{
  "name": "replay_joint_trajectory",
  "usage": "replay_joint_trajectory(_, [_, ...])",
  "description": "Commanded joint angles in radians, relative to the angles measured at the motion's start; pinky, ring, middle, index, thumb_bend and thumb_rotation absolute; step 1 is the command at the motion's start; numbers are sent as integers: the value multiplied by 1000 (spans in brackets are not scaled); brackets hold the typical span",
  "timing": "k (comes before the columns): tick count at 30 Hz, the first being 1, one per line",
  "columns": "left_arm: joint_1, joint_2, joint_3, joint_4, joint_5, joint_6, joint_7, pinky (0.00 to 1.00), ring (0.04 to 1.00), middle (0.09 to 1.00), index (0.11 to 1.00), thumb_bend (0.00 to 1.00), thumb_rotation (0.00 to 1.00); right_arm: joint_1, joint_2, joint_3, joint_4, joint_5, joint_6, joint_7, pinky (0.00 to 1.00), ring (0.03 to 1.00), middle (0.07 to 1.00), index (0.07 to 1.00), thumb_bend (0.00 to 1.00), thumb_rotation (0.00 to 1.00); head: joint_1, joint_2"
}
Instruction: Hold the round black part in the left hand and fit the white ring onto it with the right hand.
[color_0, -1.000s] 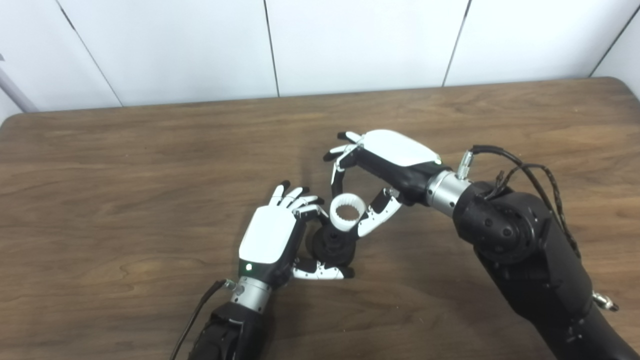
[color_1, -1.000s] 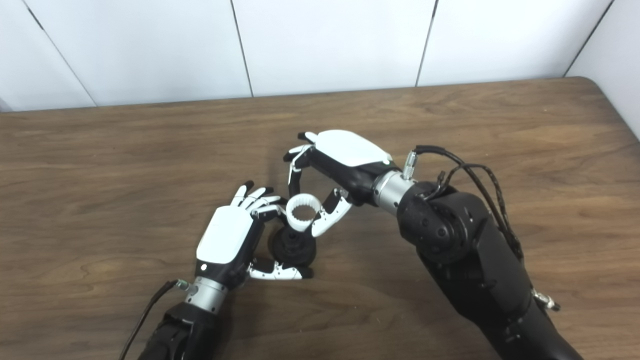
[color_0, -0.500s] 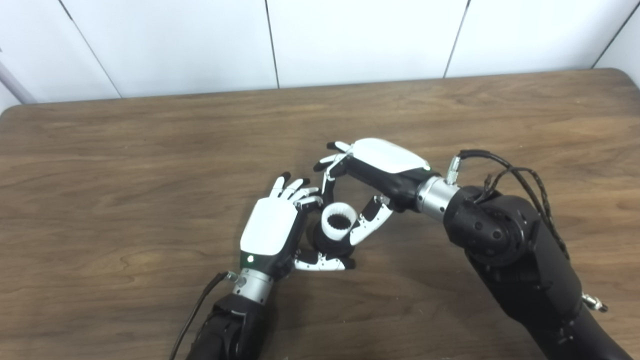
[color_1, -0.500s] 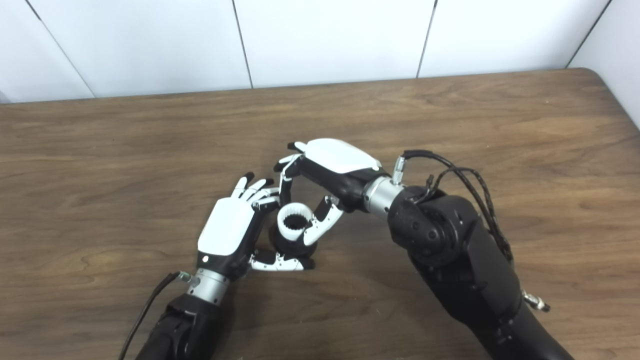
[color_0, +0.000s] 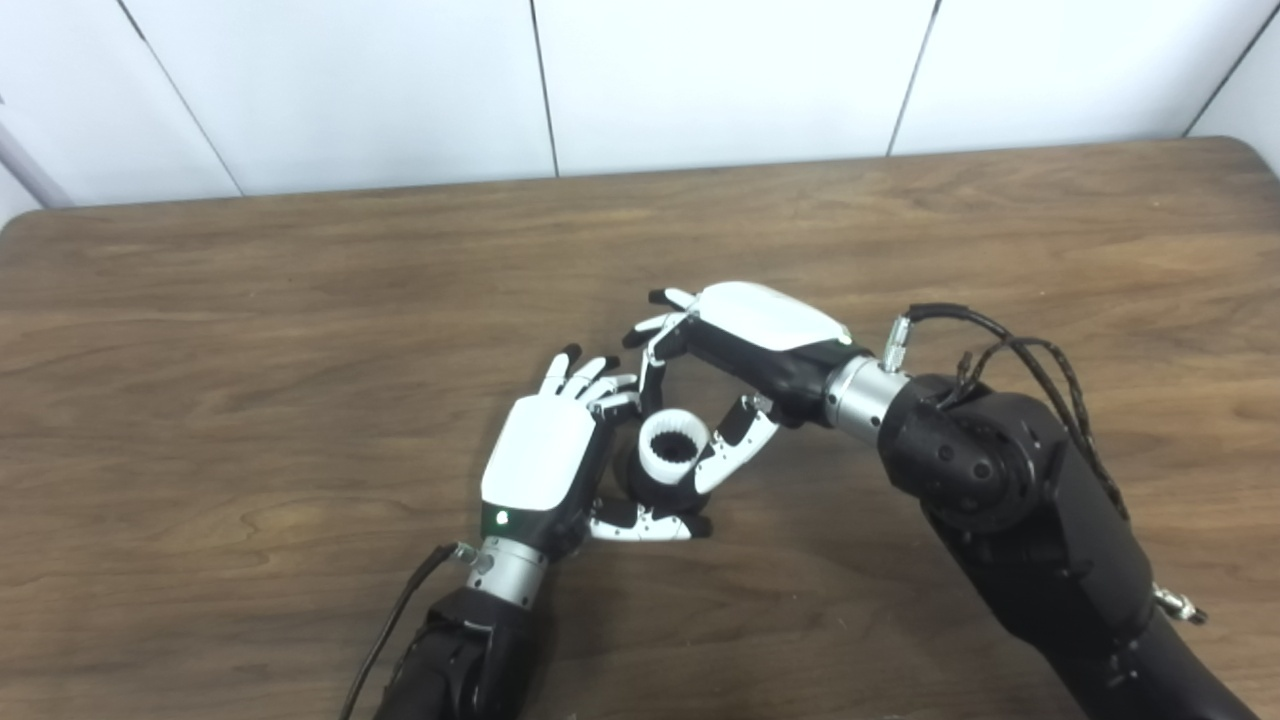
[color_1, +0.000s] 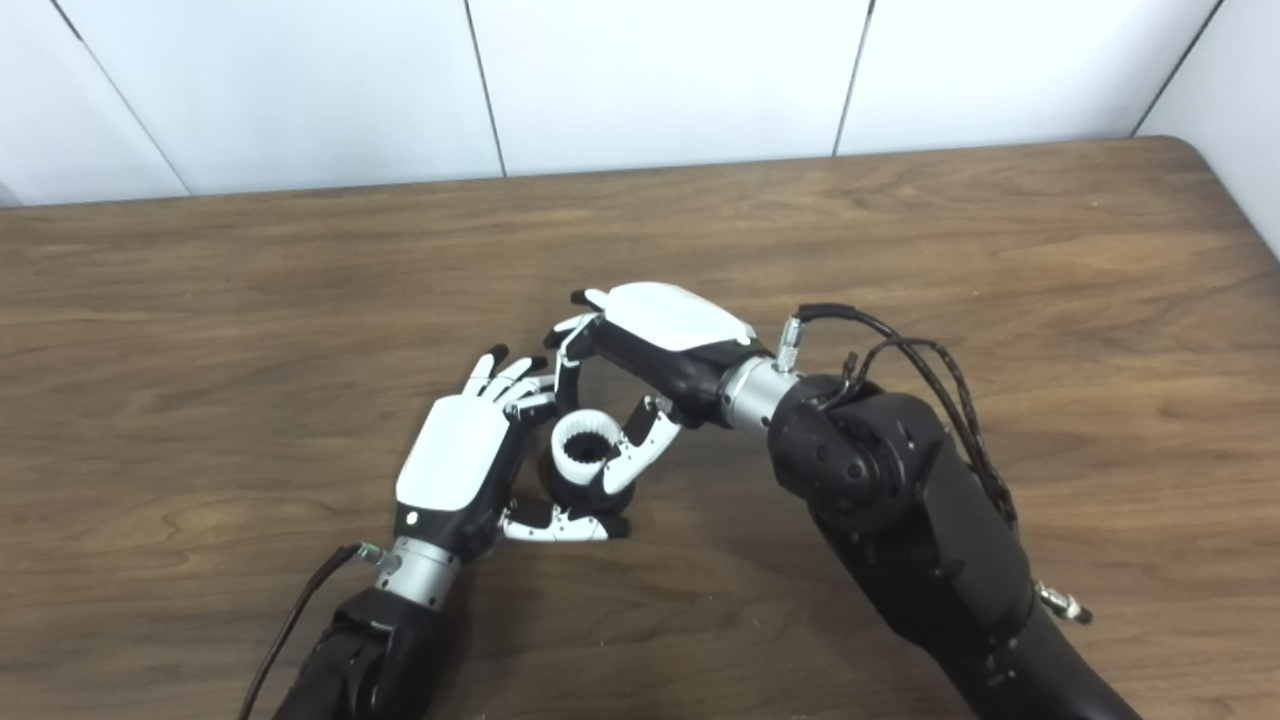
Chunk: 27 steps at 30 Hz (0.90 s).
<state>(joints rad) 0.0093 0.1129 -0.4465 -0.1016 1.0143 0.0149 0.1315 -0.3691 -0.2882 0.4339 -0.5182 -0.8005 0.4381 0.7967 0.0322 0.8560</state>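
Left eye view gives us our left hand (color_0: 540, 465) wrapped around the round black part (color_0: 650, 488) near the middle of the wooden table (color_0: 250, 330). Our right hand (color_0: 745, 345) pinches the white ring (color_0: 673, 450) between thumb and fingers, directly over the part; it looks seated, though the hands hide the joint.

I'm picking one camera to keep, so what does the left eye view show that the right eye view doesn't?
Only the left eye: a grey bar at the far left edge. Only the right eye: nothing extra that I can make out. Both: the left hand around the black part, and the right hand holding the white ring on top of it.
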Motion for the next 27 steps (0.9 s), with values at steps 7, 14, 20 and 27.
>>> replay_joint_trajectory(7, [4, 3, -12, 1, 10, 2, 4, 1000, 893, 785, 484, 525, 57, -19, 15, -3, -5, -16, -26, -31, 1000, 1000, 863, 484, 523, 132, 1, 2])
replay_joint_trajectory(14, [6, 3, -12, -3, 6, 2, 4, 1000, 891, 783, 484, 525, 56, -17, 20, -5, 7, -17, -34, -35, 1000, 1000, 862, 484, 523, 131, -9, 0])
replay_joint_trajectory(20, [5, 5, -12, -5, 7, 4, 2, 1000, 894, 784, 484, 525, 56, -13, 23, -5, 14, -19, -34, -35, 1000, 1000, 862, 484, 523, 131, -11, 3])
replay_joint_trajectory(27, [3, 7, -12, -3, 9, 1, 9, 1000, 890, 782, 483, 525, 56, -4, 27, -1, 23, -27, -30, -31, 1000, 1000, 865, 484, 523, 131, -11, 3])
